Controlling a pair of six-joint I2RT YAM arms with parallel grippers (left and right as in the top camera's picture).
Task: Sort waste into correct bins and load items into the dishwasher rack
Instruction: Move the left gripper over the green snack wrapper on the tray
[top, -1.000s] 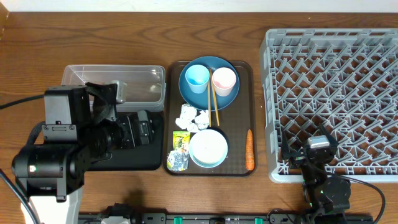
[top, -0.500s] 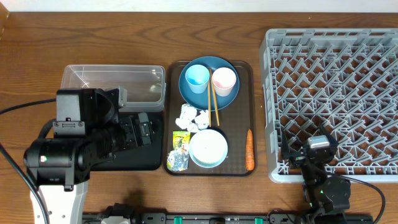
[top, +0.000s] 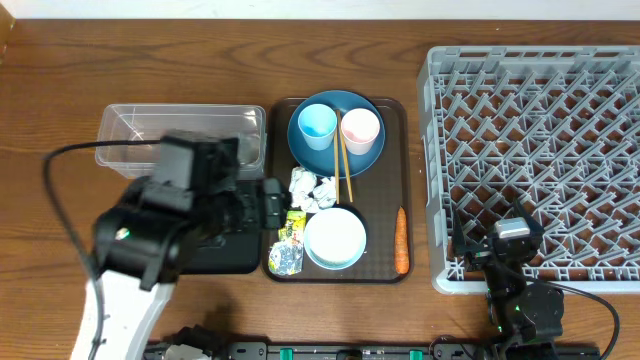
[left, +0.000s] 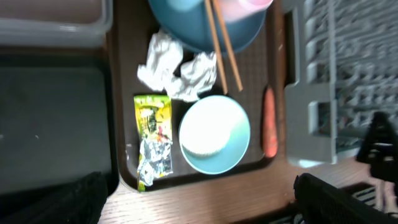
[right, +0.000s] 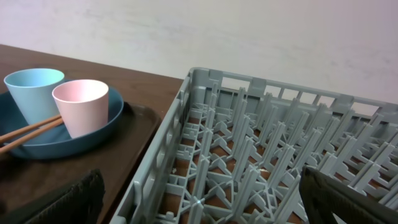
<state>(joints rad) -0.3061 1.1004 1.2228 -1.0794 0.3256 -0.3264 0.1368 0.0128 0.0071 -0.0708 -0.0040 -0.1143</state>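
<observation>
On the brown serving tray (top: 400, 120) a dark-blue plate (top: 335, 150) carries a light-blue cup (top: 317, 124), a pinkish cup (top: 360, 130) and chopsticks (top: 343, 165). Below them lie crumpled napkins (top: 312, 190), a yellow-green wrapper (top: 289, 240), a white bowl (top: 335, 238) and a carrot (top: 401, 240). My left gripper (top: 268, 205) hovers open at the tray's left edge, beside the napkins (left: 177, 71) and wrapper (left: 152, 140); nothing sits between its fingers (left: 348, 199). The right gripper (top: 508, 228) rests open at the front edge of the grey rack (top: 540, 110), holding nothing.
A clear tub (top: 180, 135) stands left of the serving tray, with a black tray (top: 215, 255) in front of it, partly under my left arm. In the right wrist view the rack's pegs (right: 249, 155) fill the foreground.
My left arm has swung right from over the black tray to the serving tray's left edge. The right arm and all objects have stayed put.
</observation>
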